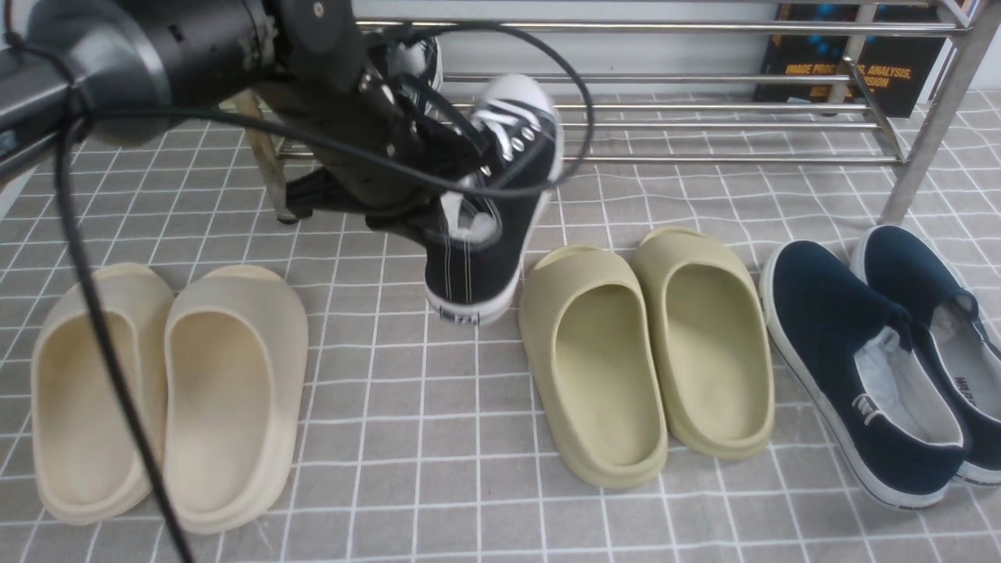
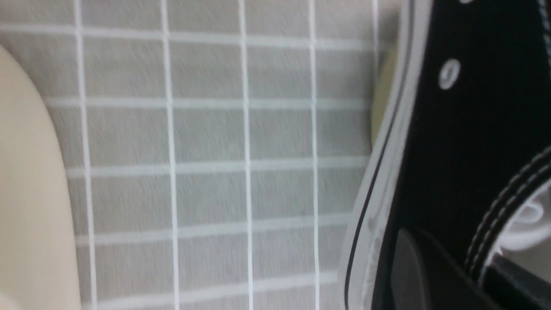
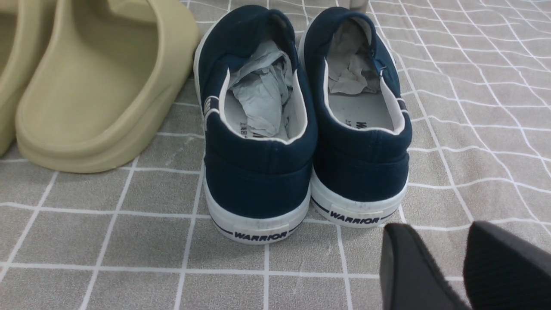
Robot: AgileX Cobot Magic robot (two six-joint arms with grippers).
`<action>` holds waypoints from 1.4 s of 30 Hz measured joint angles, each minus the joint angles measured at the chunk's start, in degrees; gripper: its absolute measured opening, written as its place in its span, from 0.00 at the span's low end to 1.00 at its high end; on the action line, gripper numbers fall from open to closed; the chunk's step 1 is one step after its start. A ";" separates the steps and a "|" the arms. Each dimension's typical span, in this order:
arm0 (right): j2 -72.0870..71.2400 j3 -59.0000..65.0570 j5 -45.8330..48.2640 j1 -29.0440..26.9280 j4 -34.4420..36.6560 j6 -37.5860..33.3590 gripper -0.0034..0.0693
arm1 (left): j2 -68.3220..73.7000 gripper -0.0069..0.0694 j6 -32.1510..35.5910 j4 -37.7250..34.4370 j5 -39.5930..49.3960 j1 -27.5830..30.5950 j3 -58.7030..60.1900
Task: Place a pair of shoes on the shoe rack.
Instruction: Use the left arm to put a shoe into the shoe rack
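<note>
My left gripper (image 1: 442, 215) is shut on the side wall of one black canvas sneaker (image 1: 493, 195) near its heel opening. The sneaker hangs tilted, white toe cap up towards the shoe rack (image 1: 704, 159) and heel low over the checked floor cloth. In the left wrist view the sneaker (image 2: 465, 150) fills one side, with one finger (image 2: 404, 267) outside the wall and one inside. The second sneaker (image 1: 418, 59) shows partly behind my left arm, at the rack's left end. My right gripper (image 3: 434, 234) is open and empty, just behind the navy shoes' heels.
Cream slides (image 1: 164, 391) lie front left, also in the left wrist view (image 2: 26, 193). Olive slides (image 1: 649, 352) lie right of the held sneaker. Navy slip-ons (image 1: 884, 360) lie at the right, by the rack's slanted leg (image 1: 931, 125). A dark book (image 1: 852, 55) stands behind the rack.
</note>
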 joint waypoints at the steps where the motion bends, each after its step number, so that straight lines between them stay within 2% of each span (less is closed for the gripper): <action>1: 0.00 0.00 0.00 0.00 0.00 0.00 0.38 | 1.38 0.09 0.00 -0.07 -0.37 0.46 -1.73; 11: 0.00 0.00 0.00 0.00 0.00 0.00 0.38 | 12.39 0.09 -1.85 -1.74 -5.93 1.02 -14.26; 21: 0.00 0.00 0.00 0.00 0.00 0.00 0.38 | 19.89 0.09 -9.62 6.03 -5.99 1.02 -25.33; 27: 0.00 0.00 0.00 0.00 0.00 0.00 0.38 | 20.89 0.09 -12.58 10.32 -8.76 1.02 -26.33; 35: 0.00 0.00 0.00 0.00 0.00 0.00 0.38 | 20.96 0.09 -13.53 11.67 -9.49 1.02 -26.33; 42: 0.00 0.00 0.00 0.00 0.00 0.00 0.38 | 21.51 0.15 -13.53 12.47 -11.42 1.02 -26.80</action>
